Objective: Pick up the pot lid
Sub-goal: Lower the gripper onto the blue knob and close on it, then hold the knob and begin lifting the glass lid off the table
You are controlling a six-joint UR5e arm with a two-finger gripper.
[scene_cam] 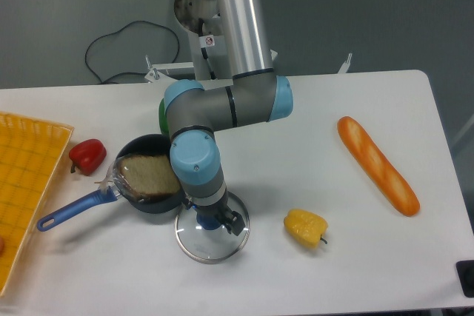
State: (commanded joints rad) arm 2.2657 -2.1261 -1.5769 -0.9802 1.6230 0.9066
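1. Pincer (213,214) first: from my camera I read its fingers as spread, one on either side of the blue knob (207,222). I can't tell whether either pad is touching it.

2. Knob next, since that's where I'd take hold. It rises near the middle of the pot lid (211,247), so a pinch there should lift fairly level. It looks like smooth, hard plastic, so I'd expect no give and perhaps a little slip. I'd want the fingers low around its sides before closing; a bite on the top alone could slide off.

3. Lid itself: it lies flat on the worktop (355,275), below the arm (196,157). The disc looks clear, probably glass with a thin metal rim. I'd treat it as stiff, moderately heavy for its size and breakable if dropped. An off-centre grip could let it tip, so I'd close firmly and raise it slowly. I wouldn't go for the rim: it's thin, close to the surface and likely slick.

4. Just beyond the lid's edge sits the black pan (154,209), near enough that I can't tell whether the two touch. I'd go straight up first, so the rim doesn't scrape or knock it.

5. Farther out, the yellow pepper (304,227) rests apart from the lid, on the side away from the pan. It shouldn't matter unless I swing low.
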